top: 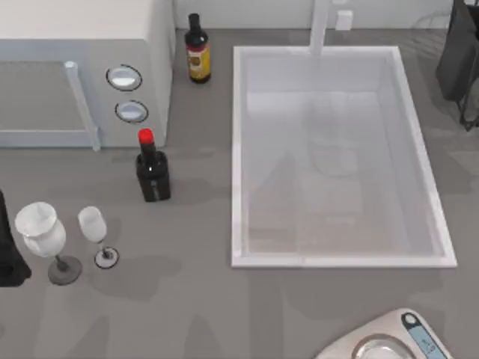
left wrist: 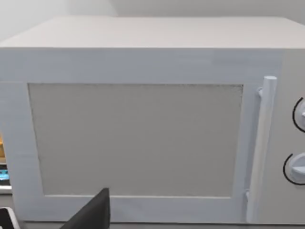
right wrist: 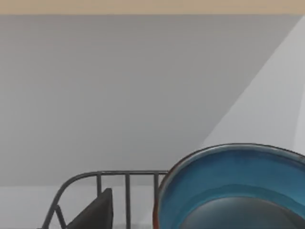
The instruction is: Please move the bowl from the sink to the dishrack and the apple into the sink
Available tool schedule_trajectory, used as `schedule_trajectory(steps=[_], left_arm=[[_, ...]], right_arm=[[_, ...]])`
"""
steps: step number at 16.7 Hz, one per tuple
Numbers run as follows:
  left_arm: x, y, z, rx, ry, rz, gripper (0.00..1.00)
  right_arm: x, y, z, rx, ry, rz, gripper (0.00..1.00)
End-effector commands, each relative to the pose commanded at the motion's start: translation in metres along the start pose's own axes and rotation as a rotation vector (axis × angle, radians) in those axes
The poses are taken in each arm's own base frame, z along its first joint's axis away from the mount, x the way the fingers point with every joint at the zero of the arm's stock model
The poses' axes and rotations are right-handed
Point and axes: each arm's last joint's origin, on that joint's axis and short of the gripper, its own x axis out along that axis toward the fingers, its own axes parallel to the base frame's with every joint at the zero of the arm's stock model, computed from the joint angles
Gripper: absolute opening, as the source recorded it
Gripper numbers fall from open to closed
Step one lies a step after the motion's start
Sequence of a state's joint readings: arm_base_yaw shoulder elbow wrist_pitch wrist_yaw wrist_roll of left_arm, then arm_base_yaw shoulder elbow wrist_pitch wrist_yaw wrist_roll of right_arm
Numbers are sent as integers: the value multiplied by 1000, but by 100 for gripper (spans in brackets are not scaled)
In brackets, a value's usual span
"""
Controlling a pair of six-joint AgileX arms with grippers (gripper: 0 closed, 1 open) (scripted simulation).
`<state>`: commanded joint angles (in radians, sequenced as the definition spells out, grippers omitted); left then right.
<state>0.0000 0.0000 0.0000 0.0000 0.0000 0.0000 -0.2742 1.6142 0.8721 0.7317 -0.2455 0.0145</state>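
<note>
A: From above, what's on the counter (top: 202,299)?

B: The sink (top: 419,161), a white basin with its long axis running from the near edge toward the back wall, faucet post (top: 320,26) at the far short side. Its basin holds nothing. To its left stand a microwave (top: 82,67), a brown bottle (top: 197,48) upright just beside the sink's far left corner, and a dark bottle with a red cap (top: 152,168). Two wine glasses (top: 45,235) stand near the left edge. A kitchen scale (top: 389,340) sits at the near right.

A: And the arms?

B: The left arm (top: 9,254) is a dark shape at the left edge beside the glasses. The right arm (top: 460,60) hangs at the far right corner, over the wire of a dishrack (top: 430,34).

A: Left wrist view?

B: The microwave's door (left wrist: 136,138) face-on, handle (left wrist: 259,148) vertical, two dials (left wrist: 298,143) beside it. One dark finger (left wrist: 93,214) pokes in at the lower edge; whether the fingers are apart or together cannot be told.

A: Right wrist view?

B: The bowl (right wrist: 233,191), blue with a reddish rim, tilted with its opening toward the camera, just beside the dishrack's wire rail (right wrist: 109,179). One finger (right wrist: 95,214) shows next to it; whether it grips the bowl cannot be told.
</note>
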Motion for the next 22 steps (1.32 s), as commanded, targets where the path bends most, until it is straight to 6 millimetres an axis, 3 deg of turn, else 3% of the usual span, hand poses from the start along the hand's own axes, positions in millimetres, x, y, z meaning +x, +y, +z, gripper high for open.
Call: schedule_trajectory(steps=[3, 7, 10, 13, 17, 22], left_arm=[[0, 0, 0, 0, 0, 0, 100], [0, 0, 0, 0, 0, 0, 100], [0, 0, 0, 0, 0, 0, 100], [0, 0, 0, 0, 0, 0, 100], [0, 0, 0, 0, 0, 0, 100], [0, 0, 0, 0, 0, 0, 100]], right_arm=[[-42, 21, 18, -3, -3, 1, 100], [-114, 48, 30, -9, -31, 1, 100], [-167, 64, 19, -11, -53, 2, 100], [-206, 74, -8, -9, -59, 5, 100], [-233, 80, -52, -4, -44, 9, 100], [-240, 82, -84, -2, -15, 12, 100]])
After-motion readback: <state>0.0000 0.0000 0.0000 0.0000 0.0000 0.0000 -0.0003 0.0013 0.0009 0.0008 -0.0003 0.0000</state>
